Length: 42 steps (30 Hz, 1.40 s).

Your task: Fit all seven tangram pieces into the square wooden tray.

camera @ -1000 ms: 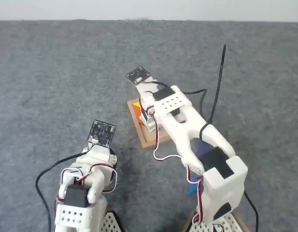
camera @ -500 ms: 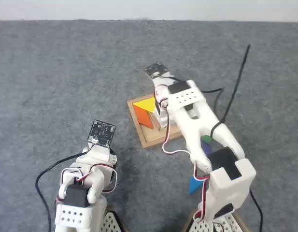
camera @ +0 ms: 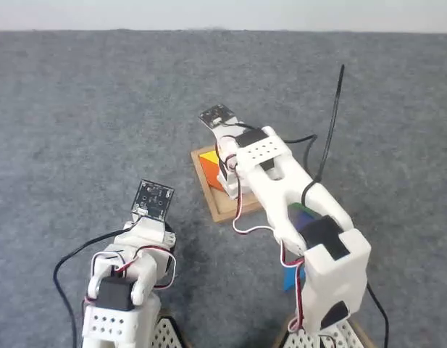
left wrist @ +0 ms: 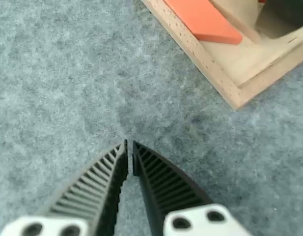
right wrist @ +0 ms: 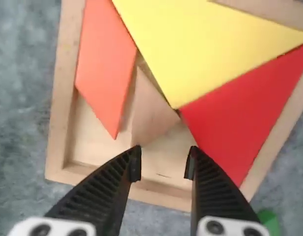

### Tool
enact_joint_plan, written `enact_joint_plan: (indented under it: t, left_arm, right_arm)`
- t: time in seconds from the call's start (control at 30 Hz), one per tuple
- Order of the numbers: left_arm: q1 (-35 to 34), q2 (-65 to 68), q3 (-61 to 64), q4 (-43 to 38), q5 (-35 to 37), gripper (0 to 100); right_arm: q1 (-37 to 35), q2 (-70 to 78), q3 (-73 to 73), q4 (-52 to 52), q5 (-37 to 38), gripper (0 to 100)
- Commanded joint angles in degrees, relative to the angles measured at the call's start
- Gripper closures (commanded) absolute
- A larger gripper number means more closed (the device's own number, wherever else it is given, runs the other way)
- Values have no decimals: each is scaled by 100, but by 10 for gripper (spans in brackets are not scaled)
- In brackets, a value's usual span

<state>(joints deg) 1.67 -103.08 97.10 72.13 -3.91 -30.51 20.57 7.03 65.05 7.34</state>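
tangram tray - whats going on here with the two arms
The right gripper hangs open and empty over the wooden tray, which holds an orange parallelogram, a yellow triangle and a red triangle. The left gripper is shut, empty, over the carpet near the tray's corner. A blue piece and a green piece lie outside it, on the carpet.

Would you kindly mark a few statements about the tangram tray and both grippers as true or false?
1. The right gripper hangs open over the wooden tray. True.
2. The left gripper holds a tangram piece. False: it is shut on nothing, above the carpet.
3. An orange piece, a yellow piece and a red piece lie in the tray. True.
4. All seven pieces are in the tray. False: a blue piece lies on the carpet outside it.
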Motion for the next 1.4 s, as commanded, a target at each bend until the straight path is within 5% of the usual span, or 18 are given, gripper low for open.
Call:
enact_joint_plan:
  t: [0.0,0.3,0.67,1.07,1.37]
  left_arm:
    - [-35,-105,-57,18,-18,981]
    - [-35,-105,-57,18,-18,981]
    - [-35,-105,-57,18,-18,981]
    - [-35,-105,-57,18,-18,981]
    - [-35,-105,-57,18,-18,981]
  right_arm:
    - [75,110,-431,-75,-70,838]
    - [-382,215,-782,-119,-255,838]
    - [207,-1270,-466,760,-229,838]
    - [1631,-3503,1327,1604,1319,831]
    - [1640,-2316,2110,655,2549,608]
